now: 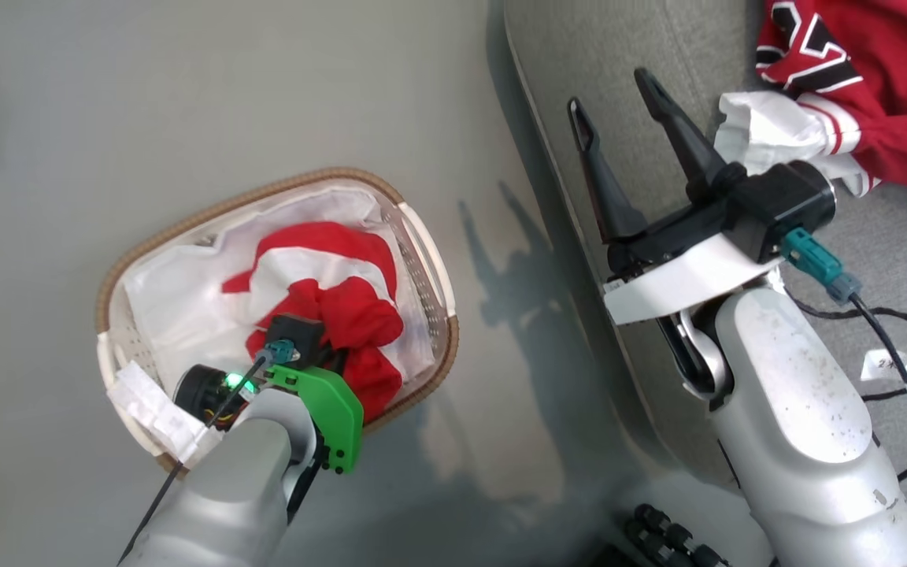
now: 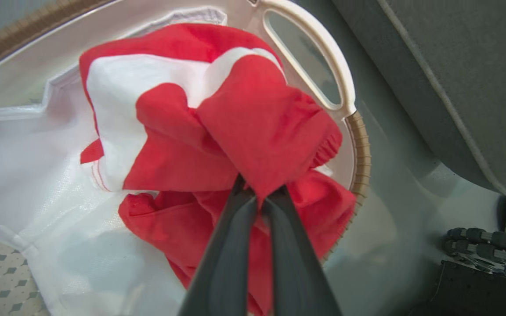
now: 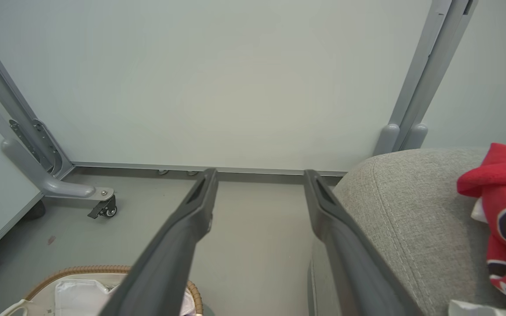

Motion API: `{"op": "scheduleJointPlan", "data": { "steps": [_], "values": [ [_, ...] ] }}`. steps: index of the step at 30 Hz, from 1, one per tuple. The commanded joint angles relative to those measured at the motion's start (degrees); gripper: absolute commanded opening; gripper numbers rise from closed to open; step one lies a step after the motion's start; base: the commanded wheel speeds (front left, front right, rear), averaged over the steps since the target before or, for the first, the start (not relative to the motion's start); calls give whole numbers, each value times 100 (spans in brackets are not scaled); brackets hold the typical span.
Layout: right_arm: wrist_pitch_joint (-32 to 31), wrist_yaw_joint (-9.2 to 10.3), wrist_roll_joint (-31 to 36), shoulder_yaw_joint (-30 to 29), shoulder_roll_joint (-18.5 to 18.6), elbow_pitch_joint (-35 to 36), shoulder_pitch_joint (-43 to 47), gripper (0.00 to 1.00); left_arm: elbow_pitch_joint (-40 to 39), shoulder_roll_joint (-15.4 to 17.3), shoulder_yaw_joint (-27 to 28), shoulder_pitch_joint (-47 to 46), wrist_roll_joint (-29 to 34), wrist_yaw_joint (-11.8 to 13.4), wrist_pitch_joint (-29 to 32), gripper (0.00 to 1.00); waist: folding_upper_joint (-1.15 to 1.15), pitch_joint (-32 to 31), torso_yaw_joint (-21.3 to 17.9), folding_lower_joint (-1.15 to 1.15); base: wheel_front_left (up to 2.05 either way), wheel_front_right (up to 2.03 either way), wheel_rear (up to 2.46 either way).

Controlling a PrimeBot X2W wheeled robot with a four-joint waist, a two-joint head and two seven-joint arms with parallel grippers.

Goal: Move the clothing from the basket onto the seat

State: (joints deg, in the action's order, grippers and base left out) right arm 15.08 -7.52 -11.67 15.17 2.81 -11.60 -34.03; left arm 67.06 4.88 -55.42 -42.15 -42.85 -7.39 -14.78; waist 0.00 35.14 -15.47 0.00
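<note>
Near: left gripper (image 2: 257, 193) pinched tight on a fold of the red garment (image 2: 262, 127) in the basket (image 1: 264, 189) — grasp step; next probably: lift clear of the rim, carry across to the seat (image 1: 579, 47); right gripper (image 1: 609, 90) spread wide, empty, above seat edge; jersey (image 1: 879, 79) lies beyond.

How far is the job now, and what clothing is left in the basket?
Done: one jersey lies on the seat. In hand: the left gripper is shut on a red garment inside the basket, not yet lifted out. Left: carry that garment to the seat. The right gripper is open and empty above the seat edge.
</note>
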Motion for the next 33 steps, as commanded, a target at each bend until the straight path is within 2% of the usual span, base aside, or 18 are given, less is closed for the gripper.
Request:
{"op": "scheduleJointPlan", "data": {
  "steps": [1, 10, 15, 21, 33],
  "values": [
    [13, 6, 32, -32, 25, -70, 152, 100, -103, 4, 75, 96, -28, -16, -54, 0, 0, -624, 315, 0, 0, 0, 0],
    [13, 6, 80, -153, 25, -359, 718, 100, -1106, 126, 812, 658, 426, 234, -36, 0, 0, -1455, 650, 0, 0, 0, 0],
    [13, 6, 80, -231, 25, -474, 1018, 100, -1640, 159, 1235, 999, 762, 286, -36, 0, 0, -1822, 807, 0, 0, 0, 0],
    [13, 6, 78, -299, 24, -649, 1467, 100, -2418, 117, 1897, 1468, 1194, 228, -37, 0, 0, -2338, 1001, 0, 0, 0, 0],
    [13, 6, 79, -290, 23, -860, 2175, 100, -3793, -43, 2540, 1962, 1859, 70, -37, 0, 0, -3035, 1289, 0, 0, 0, 0]
  ]
}}
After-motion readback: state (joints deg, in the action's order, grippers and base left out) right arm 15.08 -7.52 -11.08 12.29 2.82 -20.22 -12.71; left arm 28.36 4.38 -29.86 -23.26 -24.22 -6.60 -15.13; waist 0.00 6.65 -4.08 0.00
